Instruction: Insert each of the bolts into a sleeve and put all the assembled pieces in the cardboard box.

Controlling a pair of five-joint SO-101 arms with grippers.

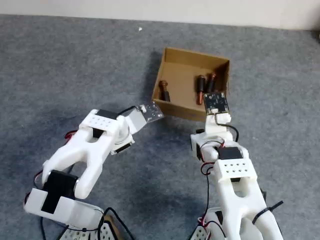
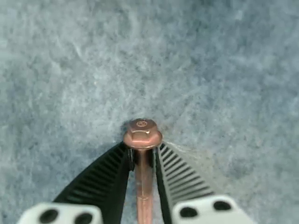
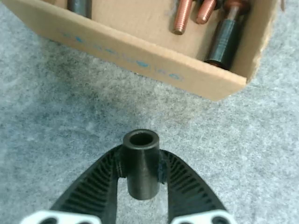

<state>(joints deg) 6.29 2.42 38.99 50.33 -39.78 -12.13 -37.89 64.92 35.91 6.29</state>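
Grey carpet-like mat covers the table; I see a pale wall strip beyond the cardboard box. My left gripper, just off the box's near left corner, is clamped on a copper bolt just below its hexagonal head. My right gripper, just before the box's near wall, grips a black sleeve with its open bore showing. Three assembled pieces lie inside the box.

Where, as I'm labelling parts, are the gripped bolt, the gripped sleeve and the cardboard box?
bolt (image 2: 142, 133): left wrist view, on its hex head.
sleeve (image 3: 140, 173): right wrist view, on its outer side.
cardboard box (image 3: 140, 58): right wrist view, on its near outer wall.
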